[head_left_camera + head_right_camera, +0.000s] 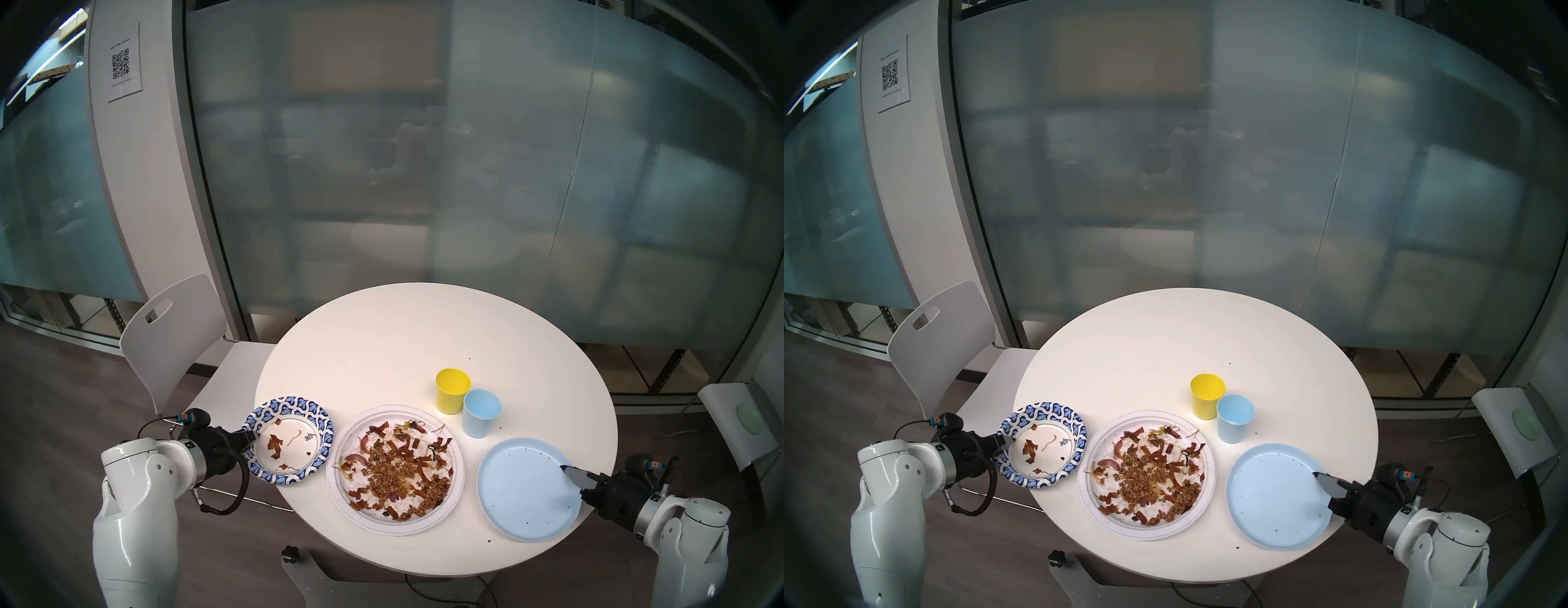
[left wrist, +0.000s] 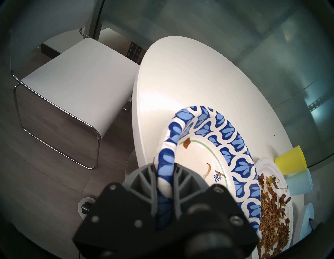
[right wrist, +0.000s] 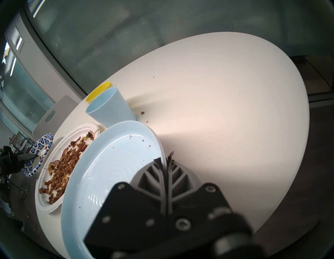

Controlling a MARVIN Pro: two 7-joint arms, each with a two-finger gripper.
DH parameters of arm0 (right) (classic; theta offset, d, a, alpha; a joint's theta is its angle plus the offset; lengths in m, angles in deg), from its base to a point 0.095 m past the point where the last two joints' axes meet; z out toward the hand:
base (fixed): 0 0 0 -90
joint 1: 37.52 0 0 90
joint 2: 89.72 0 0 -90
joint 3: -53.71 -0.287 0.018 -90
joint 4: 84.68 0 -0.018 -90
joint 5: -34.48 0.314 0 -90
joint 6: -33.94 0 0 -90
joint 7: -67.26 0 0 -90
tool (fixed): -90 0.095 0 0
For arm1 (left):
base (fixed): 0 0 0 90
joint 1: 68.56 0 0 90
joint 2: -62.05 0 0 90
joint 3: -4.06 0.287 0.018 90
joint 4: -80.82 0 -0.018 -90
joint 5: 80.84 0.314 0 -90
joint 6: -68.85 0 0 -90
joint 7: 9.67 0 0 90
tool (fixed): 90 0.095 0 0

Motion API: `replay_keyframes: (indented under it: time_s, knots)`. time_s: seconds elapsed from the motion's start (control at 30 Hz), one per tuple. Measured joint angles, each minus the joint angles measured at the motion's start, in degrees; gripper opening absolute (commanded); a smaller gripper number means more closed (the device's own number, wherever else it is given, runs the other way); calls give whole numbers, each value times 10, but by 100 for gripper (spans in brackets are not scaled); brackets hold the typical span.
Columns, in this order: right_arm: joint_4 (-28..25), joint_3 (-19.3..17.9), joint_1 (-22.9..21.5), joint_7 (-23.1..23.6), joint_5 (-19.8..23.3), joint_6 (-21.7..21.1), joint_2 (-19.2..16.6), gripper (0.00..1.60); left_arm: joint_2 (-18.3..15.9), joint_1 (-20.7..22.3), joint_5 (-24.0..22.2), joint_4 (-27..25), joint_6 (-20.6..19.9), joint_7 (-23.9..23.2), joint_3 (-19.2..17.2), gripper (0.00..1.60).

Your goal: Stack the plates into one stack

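Left gripper point(image 1: 250, 436), black with grey ribbed fingers point(image 2: 144, 178): jaws clamped on the rim of the blue-and-white patterned-rim paper plate point(image 1: 288, 439), gripping it at its nine o'clock edge in the head view. The rim buckles upward where the fingers pinch it. This plate sits at about eight o'clock on the round white table point(image 1: 403, 339), its left edge overhanging the table rim. A few brown scraps lie in its white centre.

Just beside it to the right, apart from it, lies the large round white paper plate point(image 1: 396, 469), flat on the table at six o'clock, covered with brown food scraps point(image 1: 399, 471) and grainy crumbs.

At one o'clock from that plate stand a yellow plastic cup point(image 1: 452, 390) and a light-blue plastic cup point(image 1: 481, 412), upright, touching or nearly so.

The plain round light-blue plate point(image 1: 528, 488) lies at four o'clock on the table, its near-right edge past the table rim. Dark specks dot its surface.

Right gripper point(image 1: 570, 473), same build: jaws closed narrowly on this plate's rim at its three o'clock edge. The wrist view shows the rim pinched between the fingers point(image 3: 153, 173), with the held side raised off the table.

A white chair point(image 1: 169, 331) stands at ten o'clock outside the table.
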Motion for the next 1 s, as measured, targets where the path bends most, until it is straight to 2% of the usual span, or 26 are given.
replay_keyframes:
  time_s: [0.23,0.4,0.6,1.0]
  knots:
    - [-10,-8,-5,14,22,-20,13,0,-9,0,-30,0,0,23,12,0]
    - [-16,3,-7,19,26,-30,17,0,-14,1,-48,0,0,36,14,0]
    - [-17,29,-14,23,26,-41,19,0,-22,3,-67,1,0,54,12,0]
    - [-4,106,-45,21,13,-54,18,0,-34,12,-111,11,0,83,-13,0]
